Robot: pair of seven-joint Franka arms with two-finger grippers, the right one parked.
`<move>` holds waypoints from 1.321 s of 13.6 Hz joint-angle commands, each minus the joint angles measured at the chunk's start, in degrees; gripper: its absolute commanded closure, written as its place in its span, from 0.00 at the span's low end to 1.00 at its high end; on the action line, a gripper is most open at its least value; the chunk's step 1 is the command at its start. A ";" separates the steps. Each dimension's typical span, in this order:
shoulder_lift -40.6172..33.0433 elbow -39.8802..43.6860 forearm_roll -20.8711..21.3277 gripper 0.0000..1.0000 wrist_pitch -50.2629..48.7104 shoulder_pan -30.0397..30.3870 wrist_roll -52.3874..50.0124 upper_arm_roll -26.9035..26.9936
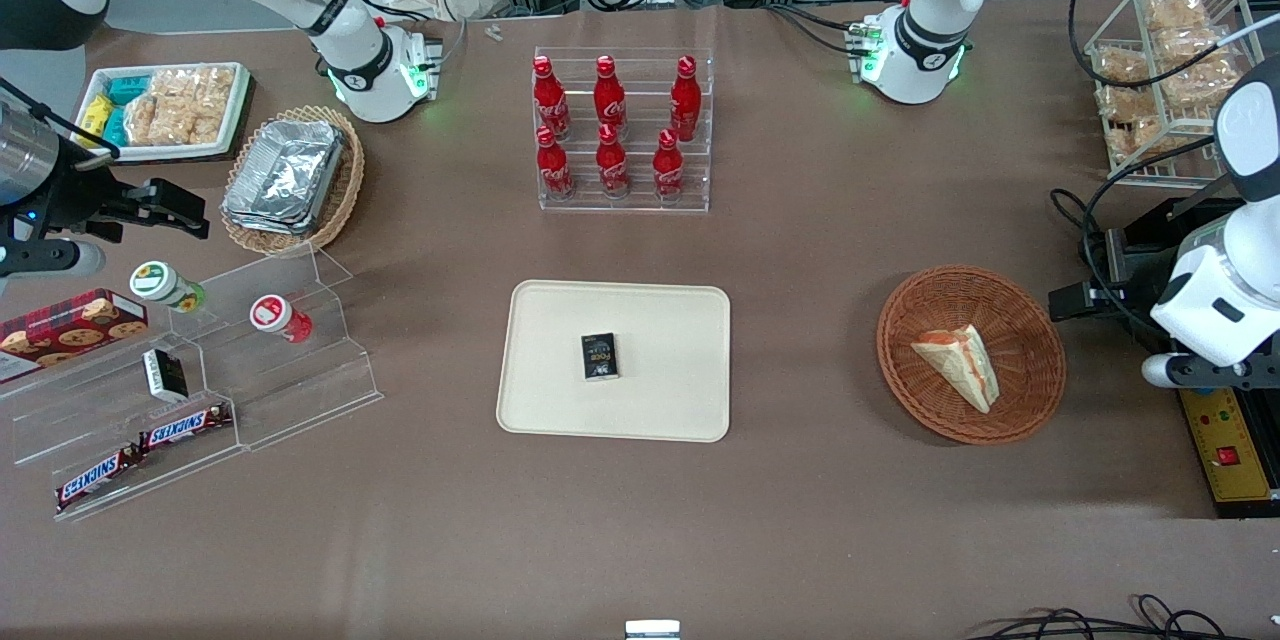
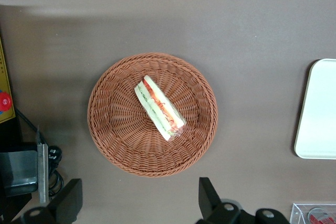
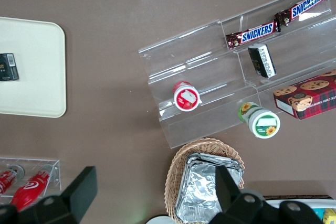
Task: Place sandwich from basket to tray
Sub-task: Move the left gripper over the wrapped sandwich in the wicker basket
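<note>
While your front view shows the sandwich's (image 1: 958, 361) pale bread face and some orange-red filling, the left wrist view gives you its red and green filling edge as it lies in the middle of the basket (image 1: 1035, 360). Your gripper (image 2: 140, 203) hovers above the basket's rim with fingers (image 2: 207, 195) spread wide, holding nothing (the tray (image 1: 560, 380) sits mid-tabletop, carrying a small black box (image 1: 599, 357)).

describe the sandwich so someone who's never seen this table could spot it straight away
Find the cream tray mid-table, then look toward the working arm's end for the round reddish-brown wicker basket. The sandwich lies in it: a pale bread wedge with orange-red and green filling, the only thing inside. The gripper, open, hovers above the basket.
</note>
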 commanded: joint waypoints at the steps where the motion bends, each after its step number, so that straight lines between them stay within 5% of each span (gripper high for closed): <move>1: 0.31 1.05 -0.22 0.01 -1.38 0.48 0.86 -0.50; 9: 1.62 -1.94 -0.57 0.01 0.36 0.56 -5.00 -0.49; 18: 1.71 -18.90 -2.68 0.02 22.51 0.65 -28.92 -0.41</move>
